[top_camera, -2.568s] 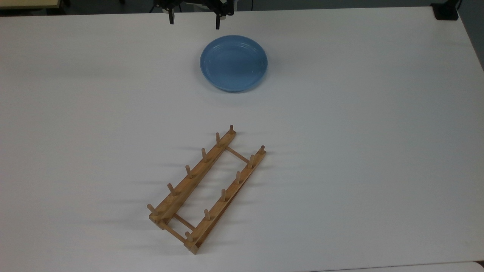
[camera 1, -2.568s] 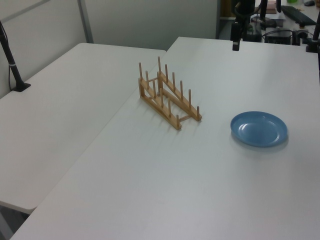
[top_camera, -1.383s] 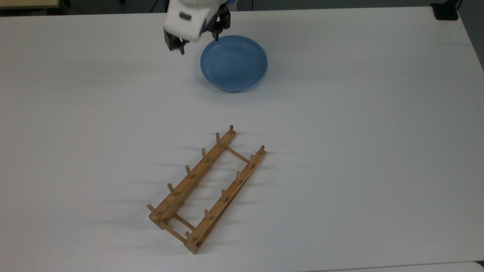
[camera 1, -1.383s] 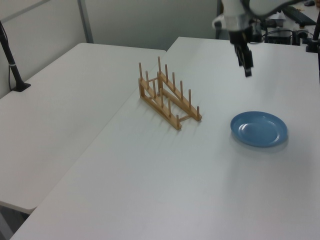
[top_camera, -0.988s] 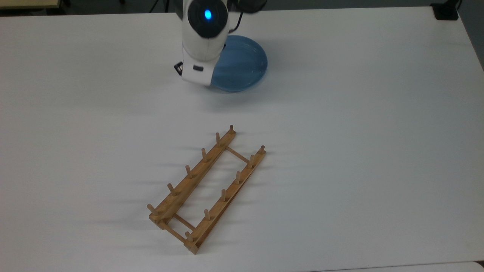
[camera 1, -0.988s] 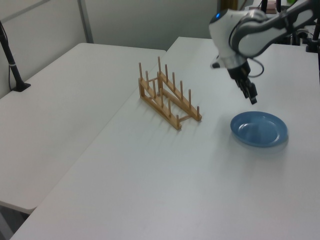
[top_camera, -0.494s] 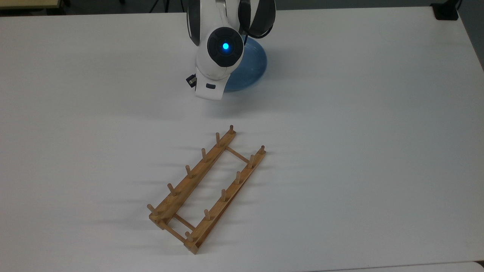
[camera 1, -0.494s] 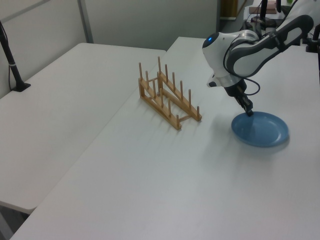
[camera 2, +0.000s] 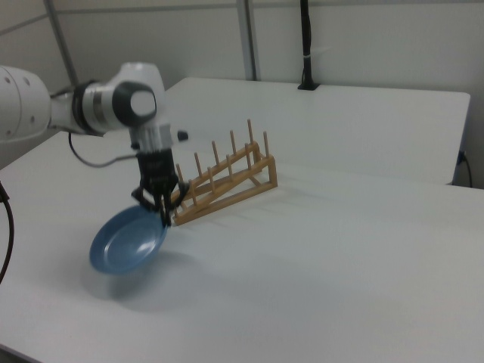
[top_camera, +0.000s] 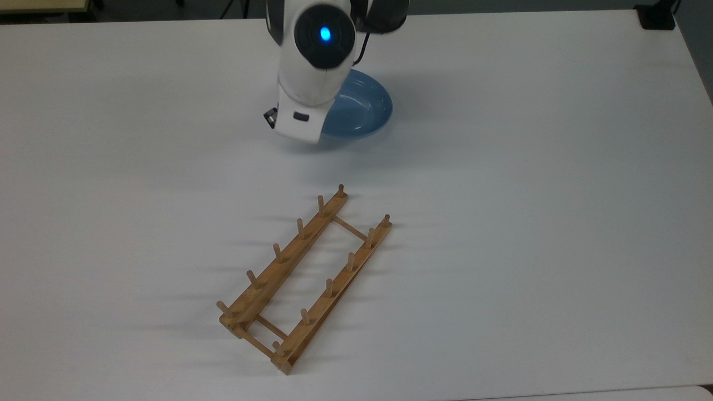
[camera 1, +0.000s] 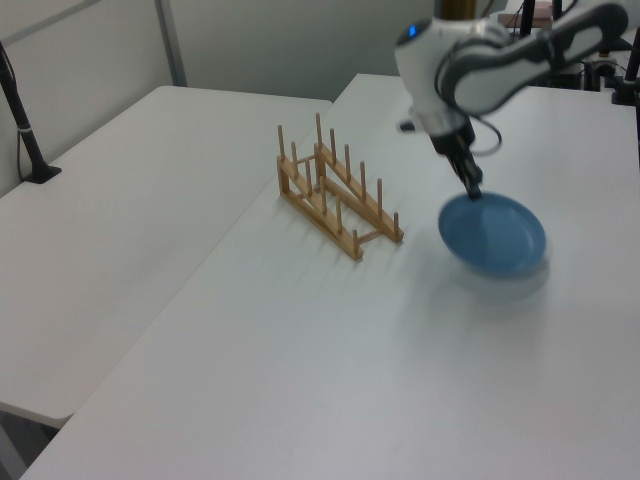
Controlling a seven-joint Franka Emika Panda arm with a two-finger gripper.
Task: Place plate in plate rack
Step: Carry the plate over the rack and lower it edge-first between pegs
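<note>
White table (top_camera: 557, 167) | gripper (camera 2: 156, 203) clamped on tilted, lifted plate (camera 2: 127, 243) rim | plate rack (top_camera: 303, 277) apart | no writing

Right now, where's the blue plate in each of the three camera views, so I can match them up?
Top view: the plate sits upper centre, partly under the white arm.
Left view: plate at right of centre, tilted, the gripper pinching its far rim.
Right view: plate at lower left, tilted off the table.
Shared landmark: the plate rack.
</note>
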